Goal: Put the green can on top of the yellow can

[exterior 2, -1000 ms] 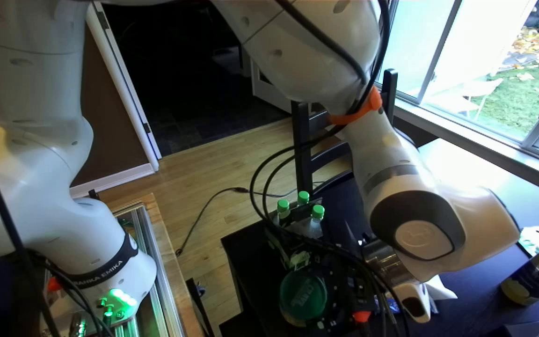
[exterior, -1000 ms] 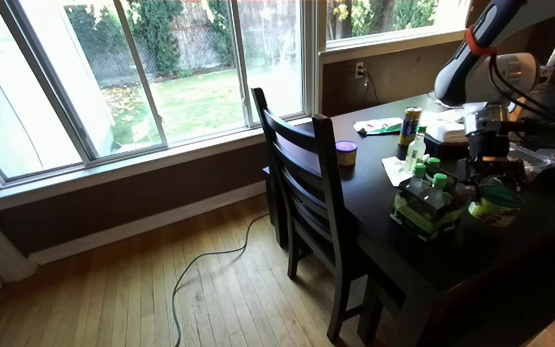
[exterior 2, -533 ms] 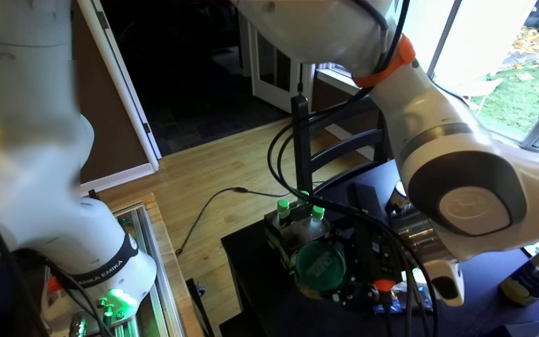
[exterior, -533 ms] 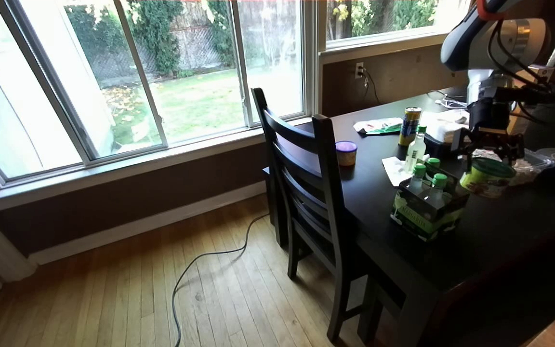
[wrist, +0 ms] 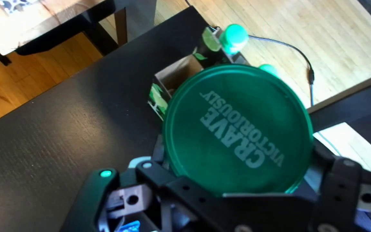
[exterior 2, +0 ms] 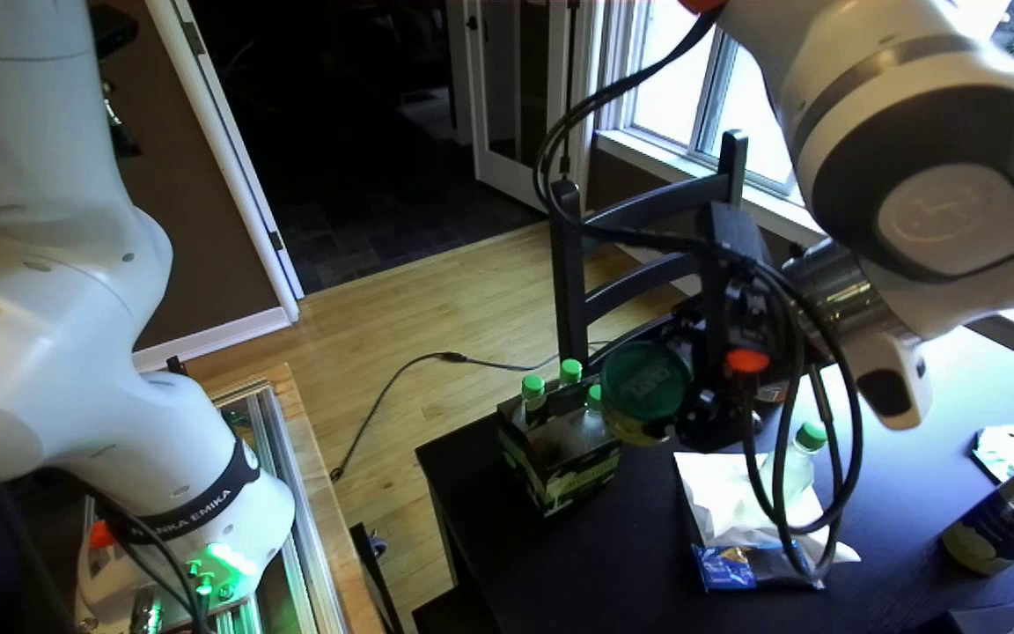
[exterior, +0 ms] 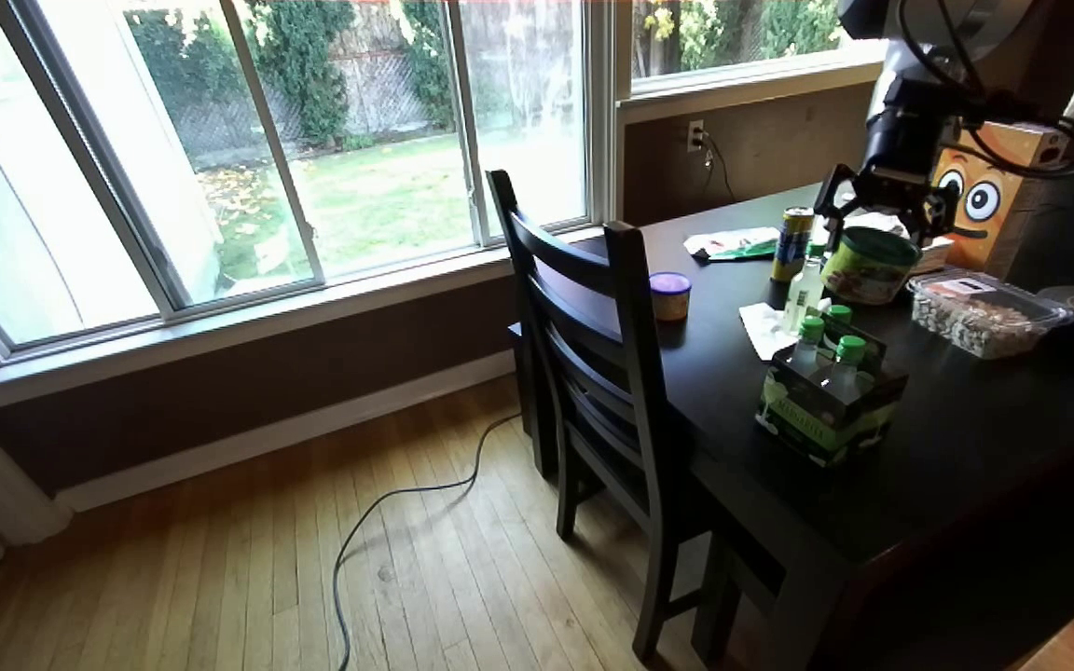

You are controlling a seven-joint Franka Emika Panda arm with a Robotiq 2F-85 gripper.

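Green can (exterior: 870, 270) | between the jaws of the gripper (exterior: 877, 240), above the table (exterior: 975, 429) | gripper clasping the can

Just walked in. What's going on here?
The robot arm has a green-lidded tub in its gripper, held by the sides, up off the dark table. It isn't set down on anything yet. The base to stack it on is probably the purple-lidded tub or the blue-and-yellow can, both standing on the table; I can't tell which. A bottle carton stands near the table's edge.
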